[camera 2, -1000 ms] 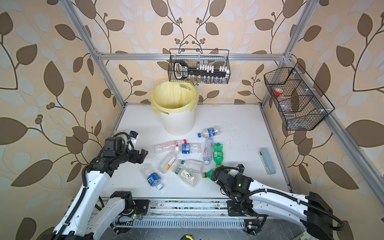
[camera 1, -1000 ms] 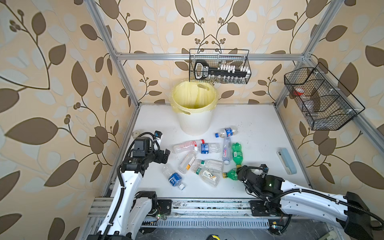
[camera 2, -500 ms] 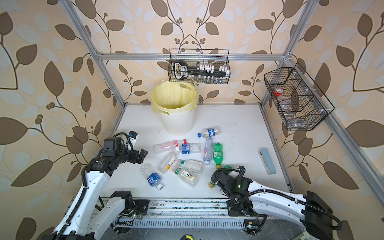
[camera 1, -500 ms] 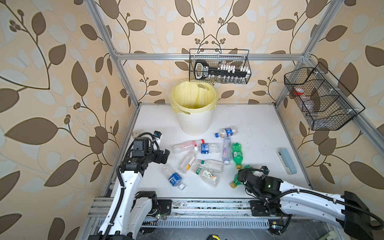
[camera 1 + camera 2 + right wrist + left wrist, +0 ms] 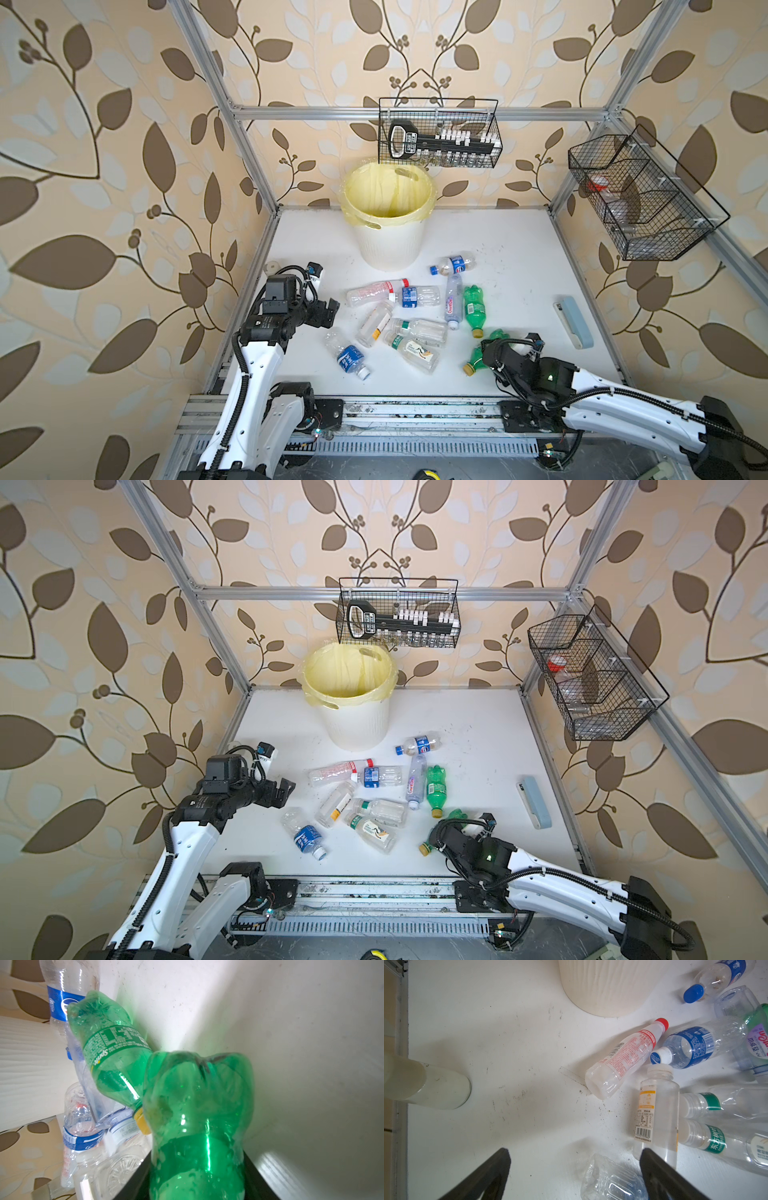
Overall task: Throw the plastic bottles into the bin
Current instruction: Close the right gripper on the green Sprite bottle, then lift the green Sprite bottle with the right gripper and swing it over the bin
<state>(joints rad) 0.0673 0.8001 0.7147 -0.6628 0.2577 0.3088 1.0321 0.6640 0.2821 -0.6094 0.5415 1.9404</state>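
Several plastic bottles [image 5: 415, 328] lie scattered mid-table in both top views, mostly clear, one green with a yellow cap [image 5: 473, 305] [image 5: 435, 789]. The cream ribbed bin [image 5: 388, 249] [image 5: 357, 725] [image 5: 608, 987] with its yellow liner stands behind them. My right gripper [image 5: 492, 351] [image 5: 451, 829] [image 5: 195, 1167] is near the front edge, shut on a second green bottle [image 5: 478, 358] [image 5: 456, 813] [image 5: 197, 1105], its yellow cap pointing front-left. My left gripper [image 5: 328, 311] [image 5: 284, 791] [image 5: 575, 1159] hovers open left of the pile, mostly above bare table.
A pale blue case [image 5: 575, 322] lies at the right edge. Black wire baskets hang on the back wall [image 5: 440, 133] and the right wall [image 5: 640, 199]. A white jar [image 5: 431, 1086] stands by the left wall behind my left arm.
My right gripper has closed around the green bottle, which swung from lying cap-left to cap pointing front-left. The left arm has stayed put.
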